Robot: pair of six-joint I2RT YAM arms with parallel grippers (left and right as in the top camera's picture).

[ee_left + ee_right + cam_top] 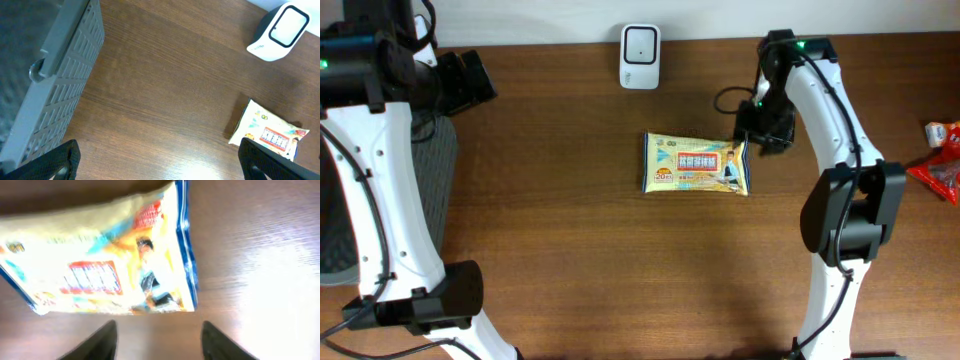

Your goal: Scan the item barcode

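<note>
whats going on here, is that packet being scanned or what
Two robot arms are meant to scan a snack packet. It lies flat on the table, printed face up, near the white scanner but apart from it. The right gripper is open just off one end of the packet, holding nothing. The left gripper is open too, over by the grey basket.

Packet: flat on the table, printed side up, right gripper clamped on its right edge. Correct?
No. Right wrist view shows the right gripper open, off the packet. The rest holds: flat on the table, printed side up.
</note>
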